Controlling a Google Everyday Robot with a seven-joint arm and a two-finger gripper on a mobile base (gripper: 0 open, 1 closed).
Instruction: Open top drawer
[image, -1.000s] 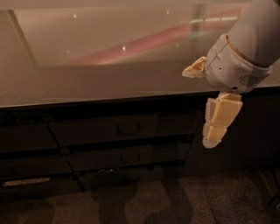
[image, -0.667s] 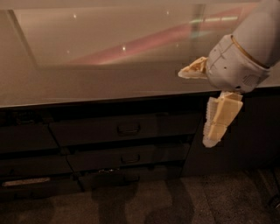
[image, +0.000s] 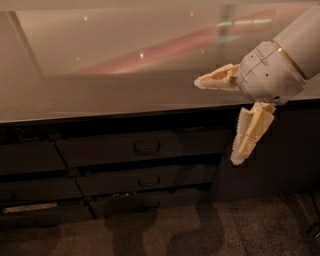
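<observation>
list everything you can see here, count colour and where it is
countertop: 1, glossy grey-brown with pink reflections, across the upper half
top drawer: 1, dark front, shut, just under the countertop, small bar handle at its centre
lower handled drawers: 2, dark, stacked below the top drawer
drawer fronts with faint handles: at least 2, dark, left of the other drawers
cabinet panel: 1, dark, right of the drawers
floor: 1, speckled grey, along the bottom
arm: 1, white-grey, coming in from the upper right
gripper: 1, cream fingers spread wide open, in front of the counter edge, right of the top drawer's handle, holding nothing
</observation>
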